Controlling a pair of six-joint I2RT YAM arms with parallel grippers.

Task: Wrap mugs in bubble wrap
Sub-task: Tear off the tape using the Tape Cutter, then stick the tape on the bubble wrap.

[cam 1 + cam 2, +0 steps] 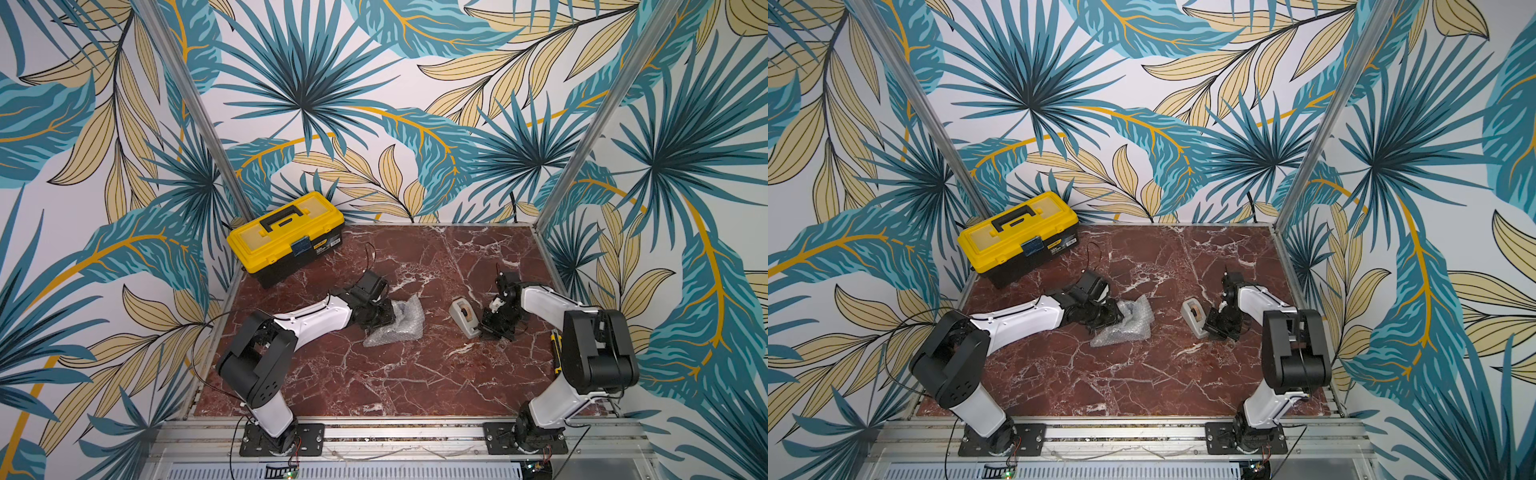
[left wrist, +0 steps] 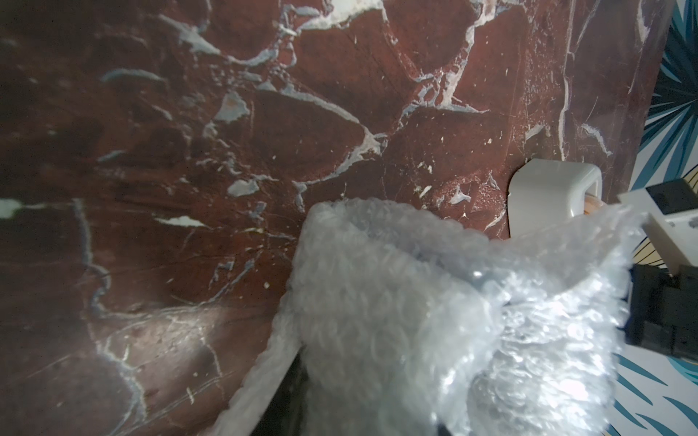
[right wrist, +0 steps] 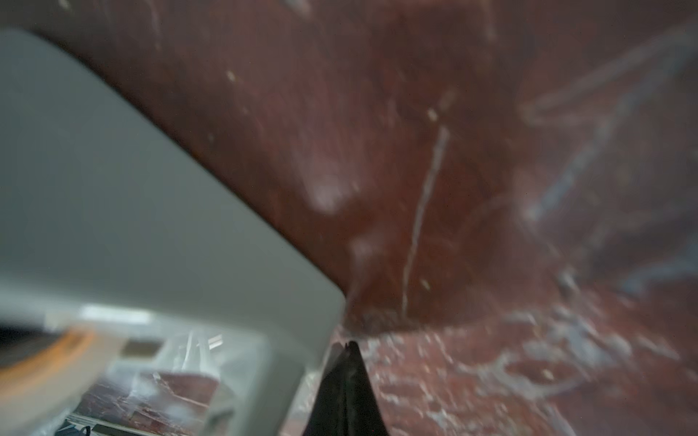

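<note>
Looking down at the red marble counter (image 1: 374,382), the bubble wrap (image 1: 399,326) is bunched up a bit left of centre. The left fingers (image 1: 384,318) are dug into its left edge, clamped on it. In the left wrist view the wrap stands up in a crumpled cone, and no mug can be seen through it. The right fingers (image 3: 347,385) are pressed together, tip down right beside the grey tape dispenser (image 1: 463,318). A yellow toolbox (image 1: 286,237) sits in the far left corner.
</note>
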